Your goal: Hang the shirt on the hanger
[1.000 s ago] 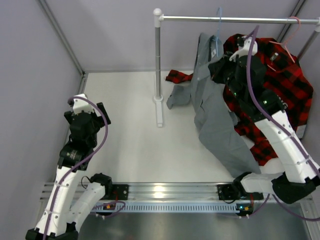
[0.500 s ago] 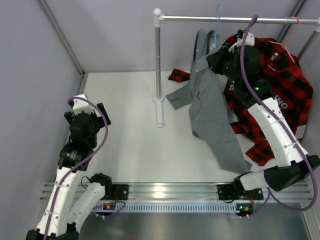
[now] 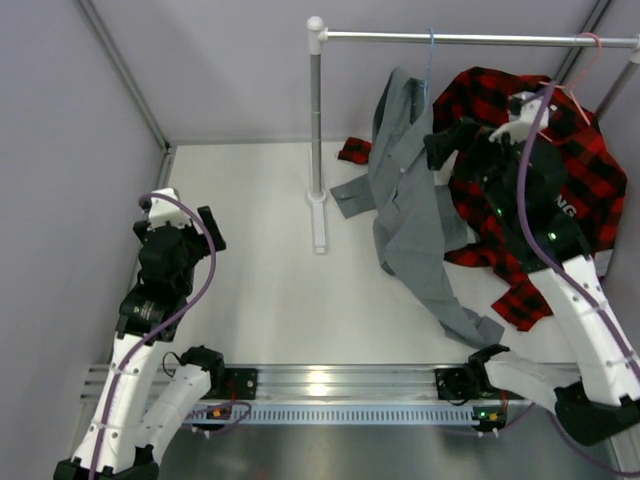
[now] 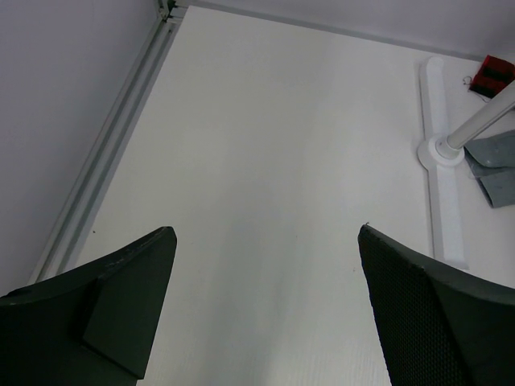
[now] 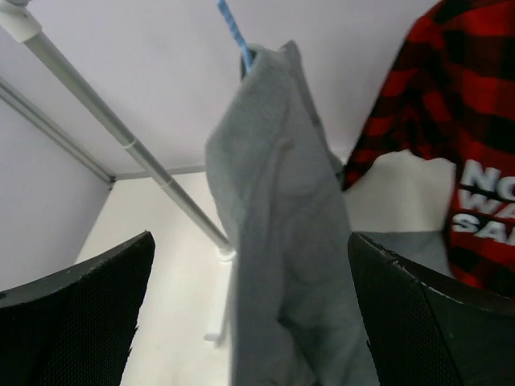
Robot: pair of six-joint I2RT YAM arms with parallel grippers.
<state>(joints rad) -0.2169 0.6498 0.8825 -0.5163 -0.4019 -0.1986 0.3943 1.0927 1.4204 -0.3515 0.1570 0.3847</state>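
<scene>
The grey-green shirt [image 3: 405, 190] hangs from the light-blue hanger [image 3: 430, 48], whose hook is on the rail [image 3: 480, 39]; its lower part trails onto the table. My right gripper [image 3: 445, 143] is open just right of the shirt, apart from it. In the right wrist view the shirt [image 5: 282, 241] hangs ahead, framed by the spread fingers of that gripper [image 5: 249, 322], with the hanger [image 5: 233, 32] above the collar. My left gripper [image 3: 200, 232] is open at the far left over bare table [image 4: 265, 305], holding nothing.
A red-and-black plaid shirt [image 3: 570, 170] hangs on a pink hanger [image 3: 590, 45] to the right, behind my right arm. The rack's post [image 3: 316, 110] and white foot [image 4: 442, 193] stand mid-table. Walls close in on the left and at the back.
My right gripper has opened, let go of the shirt and drawn back to the right. The shirt has swung left and now hangs free from the hanger. The left arm is unchanged.
</scene>
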